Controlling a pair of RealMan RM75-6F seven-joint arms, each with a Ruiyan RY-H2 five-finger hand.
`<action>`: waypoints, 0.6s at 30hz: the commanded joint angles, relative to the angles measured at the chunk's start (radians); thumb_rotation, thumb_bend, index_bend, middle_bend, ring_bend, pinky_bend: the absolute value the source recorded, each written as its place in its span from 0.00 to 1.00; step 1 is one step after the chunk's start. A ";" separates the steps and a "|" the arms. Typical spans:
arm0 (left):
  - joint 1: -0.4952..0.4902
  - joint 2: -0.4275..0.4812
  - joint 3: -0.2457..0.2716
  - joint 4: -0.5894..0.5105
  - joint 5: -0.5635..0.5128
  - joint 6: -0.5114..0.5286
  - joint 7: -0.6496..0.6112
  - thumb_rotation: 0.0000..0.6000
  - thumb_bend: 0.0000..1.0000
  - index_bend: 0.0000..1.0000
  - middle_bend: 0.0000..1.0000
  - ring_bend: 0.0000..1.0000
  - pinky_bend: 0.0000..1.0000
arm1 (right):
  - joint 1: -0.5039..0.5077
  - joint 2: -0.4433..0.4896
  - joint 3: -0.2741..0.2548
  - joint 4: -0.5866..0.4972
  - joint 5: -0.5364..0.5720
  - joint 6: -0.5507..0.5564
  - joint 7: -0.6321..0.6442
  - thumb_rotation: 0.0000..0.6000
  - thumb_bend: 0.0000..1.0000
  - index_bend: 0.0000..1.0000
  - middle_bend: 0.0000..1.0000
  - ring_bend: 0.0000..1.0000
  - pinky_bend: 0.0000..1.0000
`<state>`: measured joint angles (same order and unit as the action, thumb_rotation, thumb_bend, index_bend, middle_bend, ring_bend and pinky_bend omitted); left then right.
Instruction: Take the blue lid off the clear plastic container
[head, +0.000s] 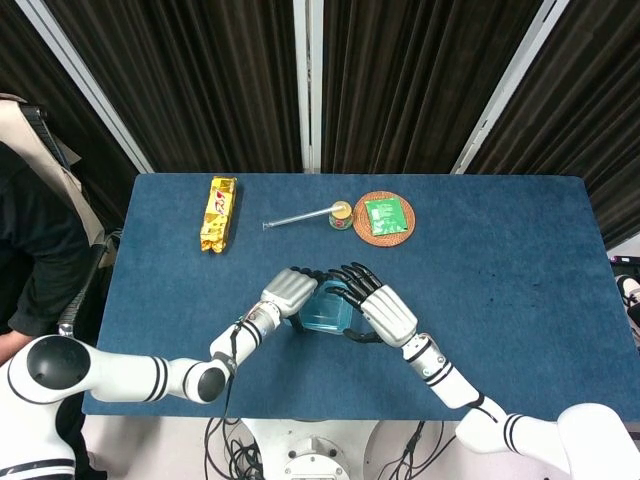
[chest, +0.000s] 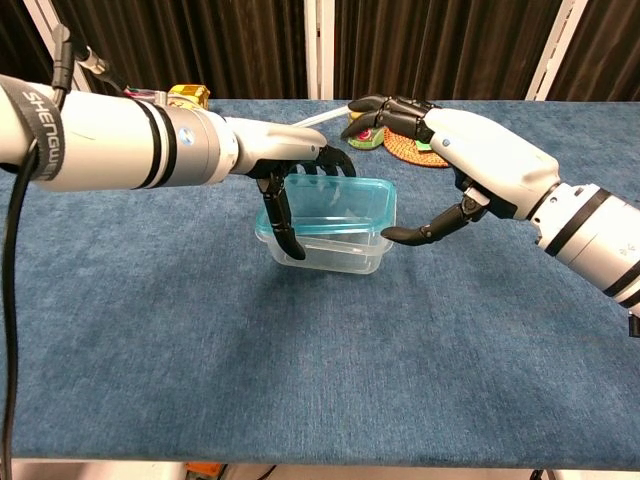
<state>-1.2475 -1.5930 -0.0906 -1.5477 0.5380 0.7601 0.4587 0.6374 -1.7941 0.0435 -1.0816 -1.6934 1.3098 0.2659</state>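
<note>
The clear plastic container (chest: 335, 252) with its blue lid (chest: 352, 190) stands on the blue table near the front middle, also seen as the container (head: 326, 312) in the head view. My left hand (chest: 285, 165) grips its left end, thumb down the near left corner and fingers hooked over the far rim. My right hand (chest: 478, 160) arches over the right end with fingers spread above the far side. Its thumb tip touches the lid's near right edge. The same hands show as my left hand (head: 289, 291) and right hand (head: 386, 313) flanking the container.
At the back of the table lie a yellow snack packet (head: 218, 213), a thin clear rod (head: 297, 217), a small tin (head: 341, 214) and a woven coaster (head: 385, 235) bearing a green packet. A person sits at the left edge (head: 30, 250).
</note>
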 joint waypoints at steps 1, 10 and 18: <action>0.003 0.001 -0.002 -0.003 0.005 0.003 -0.003 1.00 0.05 0.11 0.18 0.23 0.32 | 0.001 0.002 -0.001 -0.002 0.000 -0.001 -0.009 1.00 0.74 0.44 0.12 0.00 0.00; 0.018 0.010 -0.020 -0.018 0.027 -0.007 -0.040 1.00 0.05 0.06 0.13 0.19 0.30 | 0.006 0.011 -0.001 -0.013 0.000 -0.004 -0.030 1.00 0.91 0.58 0.16 0.00 0.00; 0.034 0.014 -0.027 -0.021 0.048 -0.011 -0.072 1.00 0.05 0.04 0.08 0.10 0.20 | 0.015 0.016 0.000 -0.020 0.003 -0.017 -0.041 1.00 0.99 0.64 0.18 0.00 0.00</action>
<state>-1.2150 -1.5790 -0.1164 -1.5681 0.5842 0.7477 0.3880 0.6525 -1.7779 0.0438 -1.1013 -1.6905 1.2928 0.2252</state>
